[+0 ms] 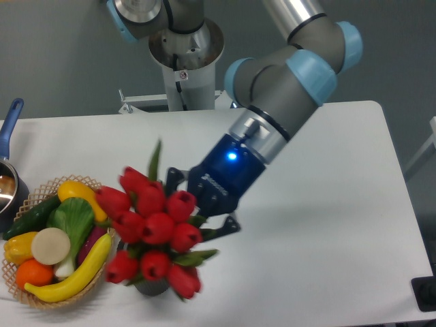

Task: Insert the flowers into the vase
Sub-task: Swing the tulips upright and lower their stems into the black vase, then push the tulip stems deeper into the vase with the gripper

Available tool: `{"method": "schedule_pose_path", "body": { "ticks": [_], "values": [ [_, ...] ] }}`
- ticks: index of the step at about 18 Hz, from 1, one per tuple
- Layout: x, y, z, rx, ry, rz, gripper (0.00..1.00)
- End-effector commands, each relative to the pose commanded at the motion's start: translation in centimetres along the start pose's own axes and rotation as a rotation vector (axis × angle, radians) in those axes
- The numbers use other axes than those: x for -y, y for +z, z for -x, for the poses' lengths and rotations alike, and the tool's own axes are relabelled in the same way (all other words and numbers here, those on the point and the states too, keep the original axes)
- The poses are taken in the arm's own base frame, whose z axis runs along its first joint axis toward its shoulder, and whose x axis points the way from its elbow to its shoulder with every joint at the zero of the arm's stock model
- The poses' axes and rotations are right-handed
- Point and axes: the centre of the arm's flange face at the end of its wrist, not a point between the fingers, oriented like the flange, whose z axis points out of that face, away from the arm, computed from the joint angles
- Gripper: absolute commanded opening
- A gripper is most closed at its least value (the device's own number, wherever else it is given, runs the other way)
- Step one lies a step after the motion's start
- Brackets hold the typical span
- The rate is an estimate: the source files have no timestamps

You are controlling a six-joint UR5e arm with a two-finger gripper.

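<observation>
The flowers (155, 228), a bunch of red tulip buds with green leaves, stand over the vase (151, 287), a dark grey cylinder near the table's front edge. Only the vase's lower part shows under the buds. The stems are hidden, so whether they sit inside the mouth cannot be told. The lowest buds look slightly blurred. My gripper (202, 201) is right behind the bunch on its upper right side. Its two black fingers (230, 225) are closed on the bunch and seem to hold it.
A woven wicker basket (41, 302) of toy fruit and vegetables sits just left of the vase, nearly touching the buds. A blue-handled metal pot (8, 187) is at the far left edge. The arm's base (182, 48) stands at the back of the white table (327, 225).
</observation>
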Motion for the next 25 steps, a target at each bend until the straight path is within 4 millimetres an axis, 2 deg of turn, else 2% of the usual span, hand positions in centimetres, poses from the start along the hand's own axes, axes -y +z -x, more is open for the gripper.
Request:
{"method": "schedule_pose_path", "body": {
  "ticks": [5,15,18,25],
  "values": [
    [-1.1,0.5,-0.3,-0.013,-0.023,0.003,0.04],
    [-1.9,2.1,-0.8,-0.064,-0.035,-0.018,0.07],
    [-2.8,2.6,-0.4,-0.069,-0.046,-0.014,0.07],
    [-4.5,3.7,-0.8,-0.089,-0.051,-0.004,0.08]
  ]
}}
